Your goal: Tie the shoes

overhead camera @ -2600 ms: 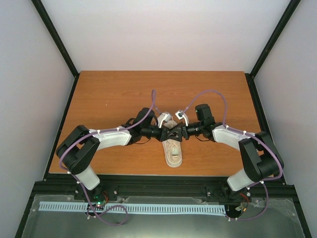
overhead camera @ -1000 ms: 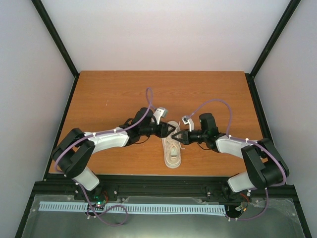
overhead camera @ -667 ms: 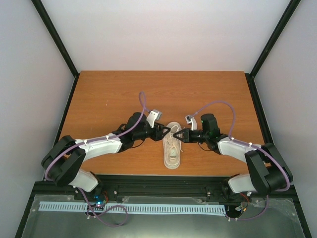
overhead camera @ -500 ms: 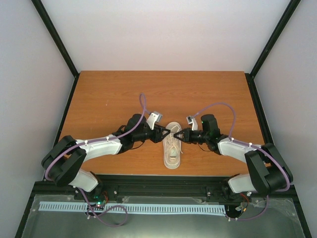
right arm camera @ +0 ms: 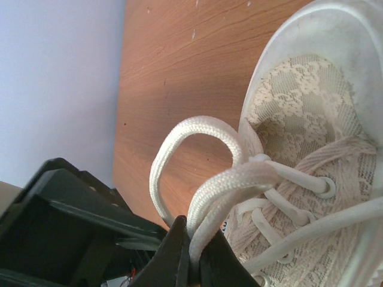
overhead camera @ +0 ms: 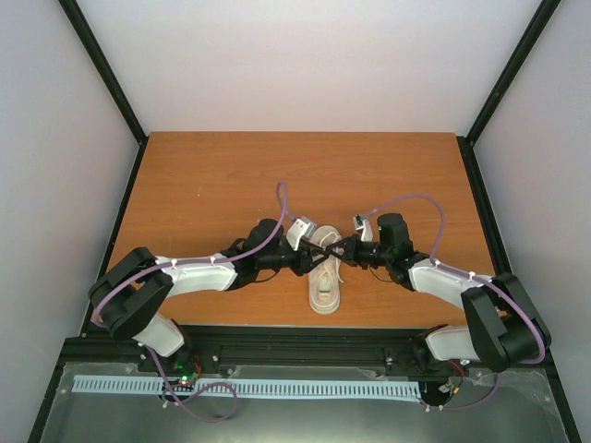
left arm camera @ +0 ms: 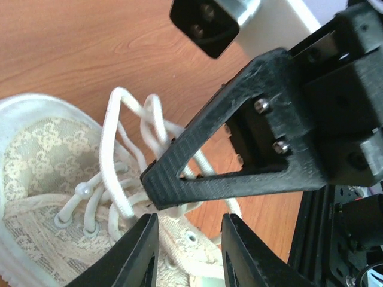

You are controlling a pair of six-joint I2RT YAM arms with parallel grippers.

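The cream shoe lies with its toe pointing away on the table, its lace-patterned upper filling the left wrist view and the right wrist view. My right gripper is shut on a doubled loop of white lace, pulled out to the shoe's right; its black fingers cross the left wrist view. My left gripper hovers just over the eyelet flap beside the loose laces, its jaws apart with no lace between them. From above, the left gripper and the right gripper meet over the lacing.
The wooden table stretches bare behind the shoe, bounded by a black frame and white walls. The left arm's black body sits close to the right gripper. The black rail runs along the near edge.
My left gripper has swung back toward the shoe and hovers over the lacing, its jaws narrowing. The right gripper has closed on the lace loop, shifting slightly up and right.
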